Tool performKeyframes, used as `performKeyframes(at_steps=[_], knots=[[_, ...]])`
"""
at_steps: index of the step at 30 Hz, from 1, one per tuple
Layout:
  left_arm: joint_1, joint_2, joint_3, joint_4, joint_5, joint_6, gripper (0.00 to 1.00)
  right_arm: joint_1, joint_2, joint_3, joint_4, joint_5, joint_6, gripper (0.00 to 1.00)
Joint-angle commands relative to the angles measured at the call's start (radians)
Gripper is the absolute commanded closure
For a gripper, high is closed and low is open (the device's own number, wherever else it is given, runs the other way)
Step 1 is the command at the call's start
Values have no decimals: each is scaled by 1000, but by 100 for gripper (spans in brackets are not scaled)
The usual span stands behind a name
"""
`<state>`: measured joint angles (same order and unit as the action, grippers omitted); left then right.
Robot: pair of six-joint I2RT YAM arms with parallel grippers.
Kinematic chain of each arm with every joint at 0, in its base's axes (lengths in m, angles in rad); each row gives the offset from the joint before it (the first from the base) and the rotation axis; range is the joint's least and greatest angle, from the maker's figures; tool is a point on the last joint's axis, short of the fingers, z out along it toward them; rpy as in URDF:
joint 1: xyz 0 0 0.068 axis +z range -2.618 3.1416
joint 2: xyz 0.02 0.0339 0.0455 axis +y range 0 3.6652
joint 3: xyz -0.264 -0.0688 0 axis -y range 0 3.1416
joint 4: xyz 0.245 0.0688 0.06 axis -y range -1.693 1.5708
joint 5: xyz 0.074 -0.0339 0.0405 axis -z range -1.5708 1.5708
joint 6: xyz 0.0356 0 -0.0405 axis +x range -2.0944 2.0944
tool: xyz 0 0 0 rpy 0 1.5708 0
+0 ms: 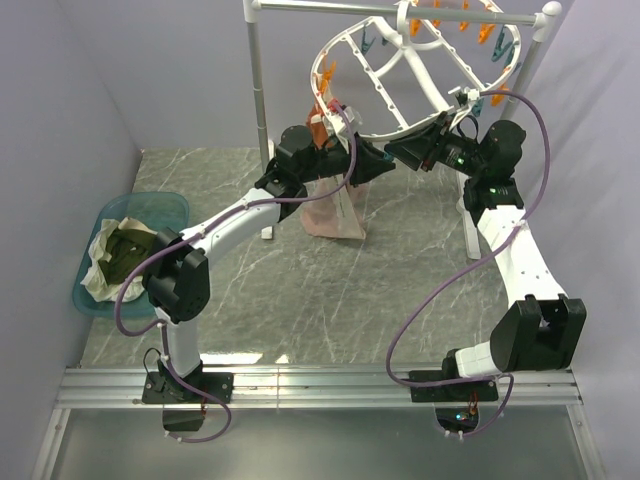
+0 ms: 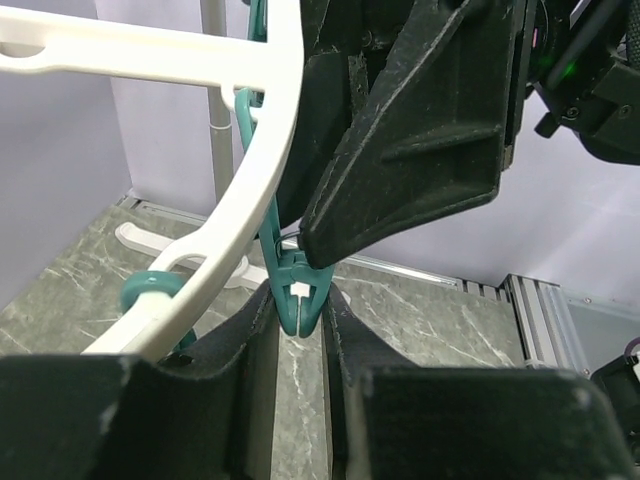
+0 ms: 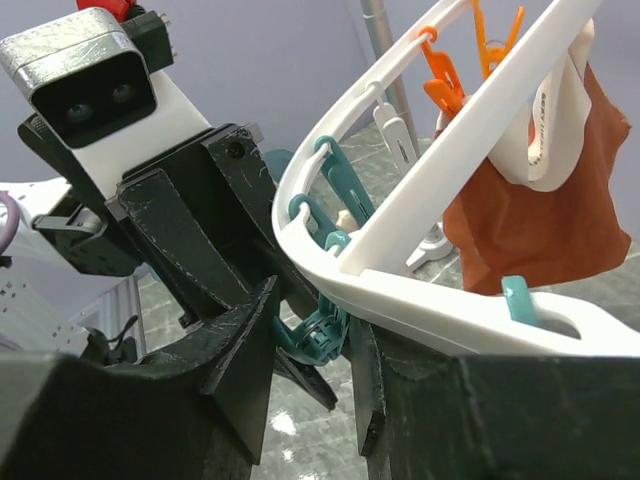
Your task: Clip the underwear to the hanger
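The white oval hanger point(image 1: 420, 75) hangs tilted from the top rail, with orange and teal pegs along its rim point(image 2: 230, 240) point(image 3: 450, 290). My two grippers meet at its lower rim. The left gripper point(image 1: 378, 163) point(image 2: 298, 300) is shut on the lower end of a teal peg point(image 2: 298, 290). The right gripper point(image 1: 398, 152) point(image 3: 315, 320) straddles the upper end of the same teal peg point(image 3: 322, 335), its fingers pressed to both sides. The pale pink underwear point(image 1: 335, 215) hangs below my left gripper; its rust-orange upper part shows above the arm.
The underwear's rust-orange upper part is clipped to the hanger's left end. White stand poles point(image 1: 258, 100) point(image 1: 520, 90) rise left and right of the hanger. A teal bin point(image 1: 160, 205) holding olive-green cloth point(image 1: 125, 255) sits at the table's left edge.
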<state>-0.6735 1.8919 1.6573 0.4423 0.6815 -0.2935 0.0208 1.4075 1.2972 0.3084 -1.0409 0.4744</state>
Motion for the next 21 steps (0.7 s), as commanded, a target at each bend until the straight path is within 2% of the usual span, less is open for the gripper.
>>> performKeyframes(at_steps=[1, 2, 6, 8, 14, 21], knots=[[0, -8, 36, 21, 35, -10, 77, 7, 11, 59, -1, 4, -10, 87], [2, -11, 32, 21, 26, -7, 63, 7, 15, 62, -6, 2, -11, 88], [9, -36, 3, 12, 9, 16, 47, 7, 15, 68, -28, 8, -17, 97], [12, -59, -25, 9, 0, 33, 43, 7, 15, 74, -40, 10, -20, 100], [12, -108, -79, 9, -86, 80, 38, 10, 13, 80, -75, 27, -39, 100], [5, -74, -11, -20, -119, 79, 38, 28, 1, 73, -92, 59, -74, 100]])
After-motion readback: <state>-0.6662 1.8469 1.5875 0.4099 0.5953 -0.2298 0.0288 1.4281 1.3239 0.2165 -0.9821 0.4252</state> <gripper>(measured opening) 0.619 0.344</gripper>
